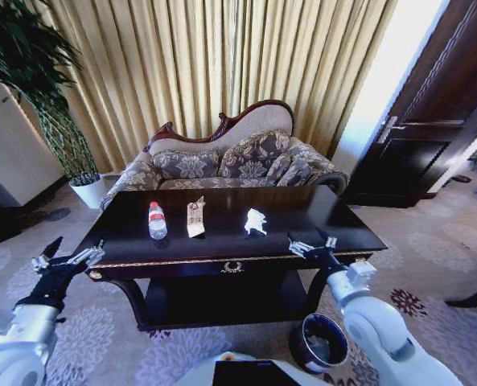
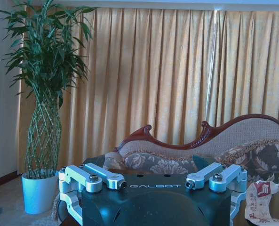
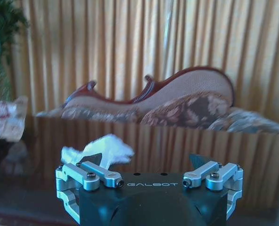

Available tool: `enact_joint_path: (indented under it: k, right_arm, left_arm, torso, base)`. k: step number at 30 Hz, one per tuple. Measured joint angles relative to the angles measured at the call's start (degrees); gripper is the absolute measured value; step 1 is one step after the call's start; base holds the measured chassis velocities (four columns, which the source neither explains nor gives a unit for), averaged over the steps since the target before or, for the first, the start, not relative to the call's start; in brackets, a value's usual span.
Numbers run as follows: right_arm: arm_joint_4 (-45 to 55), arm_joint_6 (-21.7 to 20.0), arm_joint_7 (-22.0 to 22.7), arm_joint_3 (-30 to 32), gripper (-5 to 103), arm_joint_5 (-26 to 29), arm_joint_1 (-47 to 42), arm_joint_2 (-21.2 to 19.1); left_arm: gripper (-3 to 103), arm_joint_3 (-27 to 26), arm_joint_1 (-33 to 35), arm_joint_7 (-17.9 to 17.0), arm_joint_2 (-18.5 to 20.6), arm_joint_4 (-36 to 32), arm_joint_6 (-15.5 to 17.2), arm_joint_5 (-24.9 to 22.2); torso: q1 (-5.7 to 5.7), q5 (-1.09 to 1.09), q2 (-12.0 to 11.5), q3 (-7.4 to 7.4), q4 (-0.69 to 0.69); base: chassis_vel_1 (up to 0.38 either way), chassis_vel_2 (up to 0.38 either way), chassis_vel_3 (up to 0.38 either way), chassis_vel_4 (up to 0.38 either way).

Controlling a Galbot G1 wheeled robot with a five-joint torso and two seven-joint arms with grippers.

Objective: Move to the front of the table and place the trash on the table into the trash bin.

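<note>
The dark glossy table (image 1: 343, 229) stands straight ahead of me. The trash lies on its top: a clear bottle (image 1: 157, 221) with a red cap, a beige wrapper (image 1: 195, 217) and a white tissue (image 1: 255, 221). On the floor by the table's front right leg sits the round dark trash bin (image 1: 318, 342). My left gripper (image 1: 71, 251) hovers open off the table's front left corner. My right gripper (image 1: 313, 243) is open just above the front right edge, close to the tissue (image 3: 106, 148). The left wrist view catches the wrapper (image 2: 261, 200) beyond its gripper (image 2: 154, 181).
A floral sofa (image 1: 222, 161) with a carved wooden back stands close behind the table, in front of gold curtains. A tall plant in a white pot (image 1: 89, 191) is at the back left. A dark door (image 1: 431, 137) is at the right. Patterned carpet surrounds the table.
</note>
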Motion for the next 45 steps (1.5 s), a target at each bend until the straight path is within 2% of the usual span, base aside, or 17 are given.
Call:
enact_joint_path:
  k: [7, 14, 22, 25, 28, 31, 45]
  right_arm:
    - [-3.62, 0.00, 0.46, -4.44, 100, 3.96, 5.01, -3.97]
    - [-3.28, -3.35, 3.69, -10.09, 100, 15.63, 14.02, -7.73]
    - [-4.20, -6.83, 6.68, -16.67, 100, 22.41, 22.77, -9.86]
    - [-5.42, -8.21, 8.85, -19.53, 100, 22.70, 26.46, -9.97]
    - [-7.36, -11.56, 14.10, -24.45, 100, 24.11, 32.94, -8.57]
    - [-8.56, -13.10, 15.89, -27.12, 100, 24.60, 35.96, -7.48]
    - [-11.72, -15.52, 17.16, -29.56, 100, 28.98, 40.01, -5.50]
  left_arm:
    - [100, 0.82, -0.20, 0.94, -2.43, 0.00, -0.05, 0.69]
    - [100, 0.62, -0.36, 1.62, -4.10, 0.00, -0.02, 1.00]
    - [100, 0.39, -0.03, 1.75, -6.25, 0.00, -0.02, 2.02]
    - [100, 0.12, -0.01, 1.69, -6.49, 0.00, 0.04, 2.04]
    - [100, -0.17, -0.03, 1.58, -6.55, 0.00, 1.05, 2.05]
    - [100, -0.24, -0.10, 1.46, -6.46, 0.00, 1.39, 2.04]
    - [100, 1.04, -0.11, 1.46, -6.59, 0.00, 2.25, 3.81]
  torso:
    - [0.00, 0.00, 0.00, 0.00, -0.01]
    - [0.00, -0.02, 0.00, 0.00, 0.00]
    - [0.00, -0.01, 0.00, 0.00, -0.01]
    - [0.00, -0.01, 0.00, 0.00, -0.01]
    - [0.00, -0.01, 0.00, 0.00, 0.01]
    - [0.00, -0.01, 0.00, 0.00, 0.00]
    - [0.01, -0.01, -0.01, 0.00, -0.01]
  base:
    - [0.000, 0.000, 0.000, 0.000]
    - [0.000, 0.000, 0.000, 0.000]
    - [0.000, 0.000, 0.000, 0.000]
    - [0.000, 0.000, 0.000, 0.000]
    - [0.000, 0.000, 0.000, 0.000]
    - [0.000, 0.000, 0.000, 0.000]
    - [0.000, 0.000, 0.000, 0.000]
